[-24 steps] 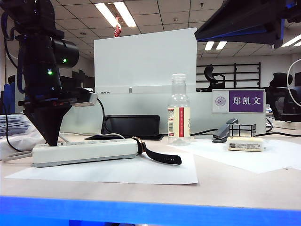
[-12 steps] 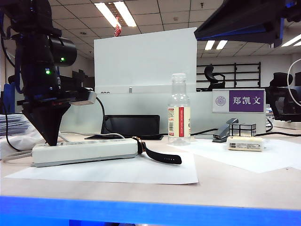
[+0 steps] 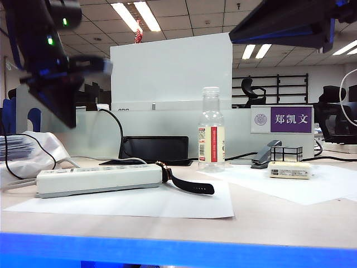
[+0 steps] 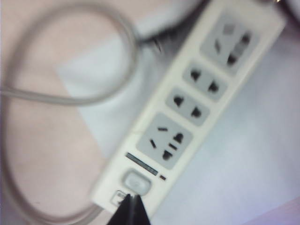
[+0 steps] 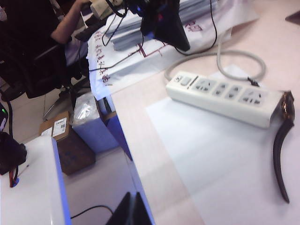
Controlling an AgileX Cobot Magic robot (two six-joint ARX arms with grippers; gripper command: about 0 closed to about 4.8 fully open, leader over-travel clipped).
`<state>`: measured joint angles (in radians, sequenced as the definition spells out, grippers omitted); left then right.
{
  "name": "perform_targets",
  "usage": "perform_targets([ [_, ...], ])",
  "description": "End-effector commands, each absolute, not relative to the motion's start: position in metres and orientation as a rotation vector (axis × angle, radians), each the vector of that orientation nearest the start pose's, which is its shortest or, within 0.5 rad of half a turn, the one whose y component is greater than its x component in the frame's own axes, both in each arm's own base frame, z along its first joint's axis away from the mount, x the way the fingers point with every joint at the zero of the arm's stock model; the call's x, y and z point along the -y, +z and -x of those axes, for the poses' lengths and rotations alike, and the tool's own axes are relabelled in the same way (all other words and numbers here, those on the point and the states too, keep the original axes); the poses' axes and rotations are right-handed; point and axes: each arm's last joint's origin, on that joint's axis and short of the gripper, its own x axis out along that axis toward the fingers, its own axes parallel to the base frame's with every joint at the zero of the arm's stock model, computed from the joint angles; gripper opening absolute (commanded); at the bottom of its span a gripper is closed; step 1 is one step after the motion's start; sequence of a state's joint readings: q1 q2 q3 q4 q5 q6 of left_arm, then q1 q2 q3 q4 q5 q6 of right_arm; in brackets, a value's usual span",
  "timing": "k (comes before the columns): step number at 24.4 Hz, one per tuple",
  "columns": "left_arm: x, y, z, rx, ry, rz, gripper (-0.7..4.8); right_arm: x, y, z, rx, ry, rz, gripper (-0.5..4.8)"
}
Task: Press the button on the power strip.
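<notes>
Off-white power strip [image 3: 99, 179], both grippers raised

The exterior camera sits low at the table's [image 3: 262, 215] near edge, looking level across it toward a white partition [image 3: 171, 72]. It takes in the power strip [image 3: 99, 180] side-on at left.

The left wrist camera looks straight down on that strip [image 4: 197, 101] from close above, blurred, with the closed tips of the left gripper [image 4: 131, 211] at its frame edge above the button [image 4: 136, 183].

The right wrist camera hangs higher and farther back, tilted across the table corner toward the floor, right gripper [image 5: 131, 211] closed. It shares the strip [image 5: 224, 96] and the raised left gripper [image 5: 172, 28].
</notes>
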<state>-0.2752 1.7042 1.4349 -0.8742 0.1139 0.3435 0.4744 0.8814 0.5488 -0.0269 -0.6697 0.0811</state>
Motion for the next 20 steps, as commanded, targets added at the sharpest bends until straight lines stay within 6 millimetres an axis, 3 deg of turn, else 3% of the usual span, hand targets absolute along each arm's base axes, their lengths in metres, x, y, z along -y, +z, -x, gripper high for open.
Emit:
perform_targets([
  [1,0.095,0.283,-0.325,-1.055,-0.535,-0.376,-0.04,-0.102,0.257,-0.160,-0.375,1.123,-0.101,0.04],
  [9,0.092,0.305,-0.296,-1.012,-0.664,-0.283,-0.04,-0.102,0.257,-0.160,-0.374,1.124,-0.101,0.04],
  [14,0.086,0.311,-0.276,-0.987,-0.661,-0.277,-0.04,-0.102,0.258,-0.160,-0.374,1.123,-0.105,0.03],
  [20,0.076,0.308,-0.238,-0.929,-0.656,-0.262,-0.04,-0.103,0.260,-0.160,-0.357,1.124,-0.121,0.03],
])
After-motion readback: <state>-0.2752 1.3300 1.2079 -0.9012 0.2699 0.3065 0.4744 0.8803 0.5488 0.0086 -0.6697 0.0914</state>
